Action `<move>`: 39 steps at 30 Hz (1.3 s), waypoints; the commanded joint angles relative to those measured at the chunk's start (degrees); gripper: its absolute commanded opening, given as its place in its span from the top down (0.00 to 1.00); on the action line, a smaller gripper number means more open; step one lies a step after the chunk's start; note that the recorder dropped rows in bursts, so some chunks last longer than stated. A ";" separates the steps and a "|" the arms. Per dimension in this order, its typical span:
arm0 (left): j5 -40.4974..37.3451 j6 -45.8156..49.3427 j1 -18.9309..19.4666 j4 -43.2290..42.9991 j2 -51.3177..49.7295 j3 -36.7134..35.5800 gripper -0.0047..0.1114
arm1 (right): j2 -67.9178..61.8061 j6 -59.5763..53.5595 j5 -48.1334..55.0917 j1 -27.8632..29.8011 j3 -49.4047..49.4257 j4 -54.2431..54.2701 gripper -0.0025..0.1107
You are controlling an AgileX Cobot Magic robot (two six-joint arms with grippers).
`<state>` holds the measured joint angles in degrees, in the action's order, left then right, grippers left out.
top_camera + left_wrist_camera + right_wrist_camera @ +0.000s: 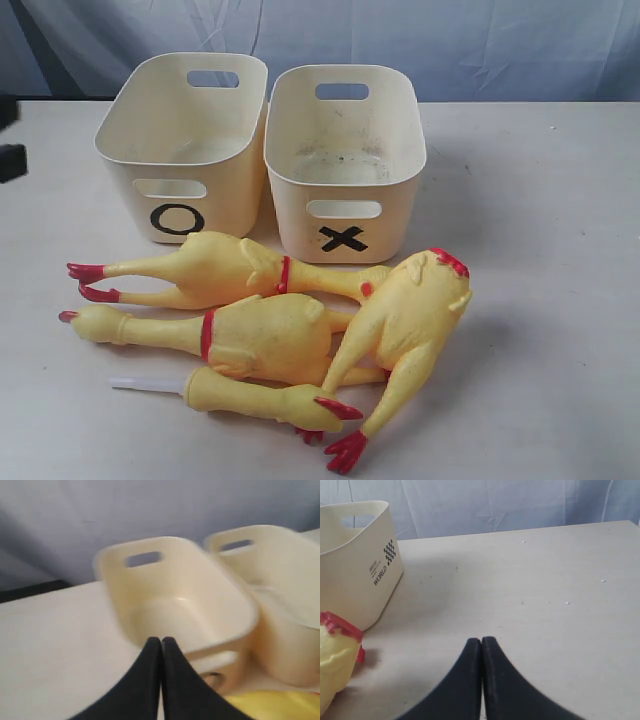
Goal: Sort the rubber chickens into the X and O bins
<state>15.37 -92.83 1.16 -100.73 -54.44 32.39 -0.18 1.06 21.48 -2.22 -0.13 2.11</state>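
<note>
Two cream bins stand side by side at the back, the O bin point(225, 195) on the left and the X bin point(395, 220) on the right, both holding nothing. Three large rubber chickens lie in front of them: one point(220, 270) nearest the bins, one point(260, 335) below it, and one point(410, 310) slanting at the right. The small thin chicken point(250, 395) lies nearest the front. My left gripper point(161, 640) is shut on nothing and faces the O bin point(165, 585). Over bare table to the right of the X bin point(350, 575), my right gripper point(481, 640) is shut.
The pale table point(540, 250) stretches bare to the right of the bins and chickens. A dark piece of arm point(10, 160) shows at the exterior view's left edge. A blue-grey curtain point(450, 40) hangs behind the table.
</note>
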 commanded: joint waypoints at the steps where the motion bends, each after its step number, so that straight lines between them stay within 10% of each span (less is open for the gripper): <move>1: -30.16 1.81 0.54 3.57 -0.16 0.56 0.96 | 0.18 0.09 -0.72 -0.19 0.13 -0.06 0.98; 7: -57.17 16.61 0.54 37.91 1.06 0.56 0.96 | 0.18 0.09 -0.72 -0.19 0.13 -0.06 0.98; 12: -63.38 27.56 0.44 77.40 1.06 0.56 0.96 | 0.18 0.09 -0.72 -0.19 0.13 -0.06 0.98; 19: -68.77 110.54 -4.44 152.95 1.06 -2.78 0.96 | 0.18 0.09 -0.72 -0.19 0.13 -0.06 0.98; 25: -85.13 147.03 -9.72 192.50 1.06 -3.35 0.96 | 0.18 0.09 -0.56 -0.19 0.13 -0.06 0.98; 30: -83.77 152.81 -11.61 188.78 1.06 -3.35 0.96 | 0.18 0.09 -0.56 -0.19 0.13 -0.06 0.98; 39: -66.67 130.32 -23.19 148.02 -2.00 -3.35 0.94 | 0.18 0.09 -0.56 -0.19 0.13 -0.06 0.98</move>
<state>-56.38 42.99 -18.40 57.27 -54.65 29.24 -0.18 1.16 21.38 -2.22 -0.13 2.11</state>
